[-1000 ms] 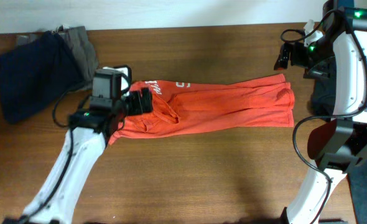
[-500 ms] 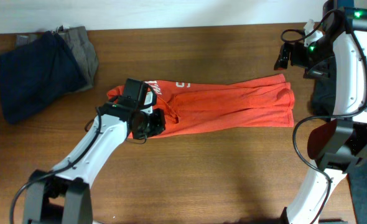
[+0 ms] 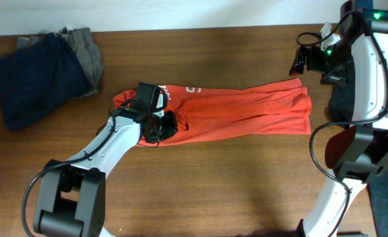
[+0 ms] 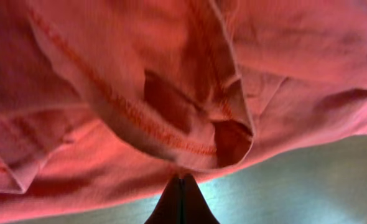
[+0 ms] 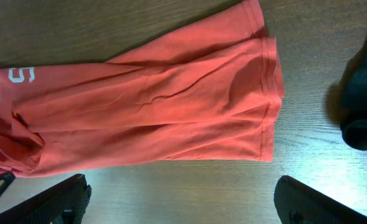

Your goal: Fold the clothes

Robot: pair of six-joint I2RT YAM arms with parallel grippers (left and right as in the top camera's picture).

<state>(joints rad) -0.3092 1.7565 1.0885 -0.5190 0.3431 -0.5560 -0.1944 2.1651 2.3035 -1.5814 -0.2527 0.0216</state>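
The orange-red T-shirt (image 3: 246,112) lies stretched across the middle of the wooden table (image 3: 214,191), white lettering near its left end. My left gripper (image 3: 161,128) sits at the shirt's lower left edge. In the left wrist view its jaws are shut (image 4: 180,180), and a bunched hem of the shirt (image 4: 171,93) is just beside the empty tips. My right gripper (image 3: 299,62) hovers open, high over the table's far right, above the shirt's right end. In the right wrist view its wide-apart fingers (image 5: 182,186) frame bare wood below the shirt (image 5: 158,112).
A navy garment (image 3: 36,79) and a grey one (image 3: 89,56) lie heaped at the back left corner. A black garment (image 5: 364,106) lies off the shirt's right end, near the table's right edge (image 3: 342,99).
My left arm swung right, from the shirt's left end to its lower edge, and its jaws went from open to shut beside the hem. The right arm stayed put.
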